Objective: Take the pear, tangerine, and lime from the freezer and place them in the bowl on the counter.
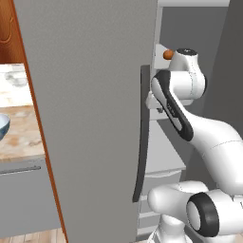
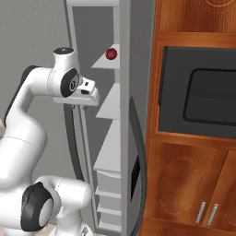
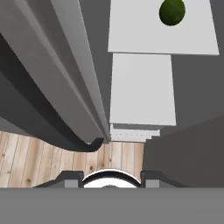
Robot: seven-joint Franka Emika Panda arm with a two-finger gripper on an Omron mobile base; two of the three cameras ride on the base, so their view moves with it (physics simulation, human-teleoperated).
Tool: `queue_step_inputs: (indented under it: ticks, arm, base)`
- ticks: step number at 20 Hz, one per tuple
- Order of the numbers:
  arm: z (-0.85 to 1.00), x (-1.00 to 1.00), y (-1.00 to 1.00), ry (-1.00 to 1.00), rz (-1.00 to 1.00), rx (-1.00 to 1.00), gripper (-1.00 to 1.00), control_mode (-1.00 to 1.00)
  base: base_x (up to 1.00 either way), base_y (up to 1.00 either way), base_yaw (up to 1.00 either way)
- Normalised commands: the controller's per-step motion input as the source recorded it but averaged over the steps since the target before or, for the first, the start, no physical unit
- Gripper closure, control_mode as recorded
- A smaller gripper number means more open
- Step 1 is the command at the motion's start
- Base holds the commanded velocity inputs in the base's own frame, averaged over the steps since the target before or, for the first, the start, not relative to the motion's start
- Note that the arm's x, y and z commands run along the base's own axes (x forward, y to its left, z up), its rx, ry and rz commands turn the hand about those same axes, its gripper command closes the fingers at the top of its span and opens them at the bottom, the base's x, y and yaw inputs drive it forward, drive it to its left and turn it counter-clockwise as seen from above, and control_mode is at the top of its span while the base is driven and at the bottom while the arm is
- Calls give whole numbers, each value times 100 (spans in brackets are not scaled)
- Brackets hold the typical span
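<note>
The freezer's wide grey door (image 1: 90, 118) stands open, its dark curved handle (image 1: 141, 137) next to my hand. On an upper shelf, behind my wrist, sits the small orange tangerine (image 1: 167, 55). In the hand view, which looks down past the pale shelves, a dark green oval fruit that looks like the lime (image 3: 172, 12) lies on a white shelf (image 3: 162, 41). My gripper (image 3: 111, 179) points down with its tips wide apart, open and holding nothing, well above that fruit. The pale blue-white bowl (image 1: 2, 126) rests on the beige counter (image 1: 21, 140) at far left. The pear is out of view.
A small dark red round fruit (image 2: 111, 54) sits on an upper freezer shelf. Brown wooden cabinets with a dark built-in oven (image 2: 198, 92) stand right of the freezer. Wood floor (image 3: 39, 157) shows below. The open door stands between my arm and the counter.
</note>
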Motion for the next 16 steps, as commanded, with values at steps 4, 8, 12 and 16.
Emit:
queue_step_inputs:
  ticks: [4, 8, 12, 16]
  arm:
    - [0, -50, -4, -1, -2, 0, -100, -100]
    - [0, -100, -27, -2, -3, 0, -100, -100]
    - [0, -99, -32, -4, -1, 0, -100, -100]
    - [0, -54, -11, 0, 0, 0, -100, -100]
  base:
    - [0, 0, 0]
    - [0, 0, 0]
    - [0, 0, 0]
    - [0, 0, 0]
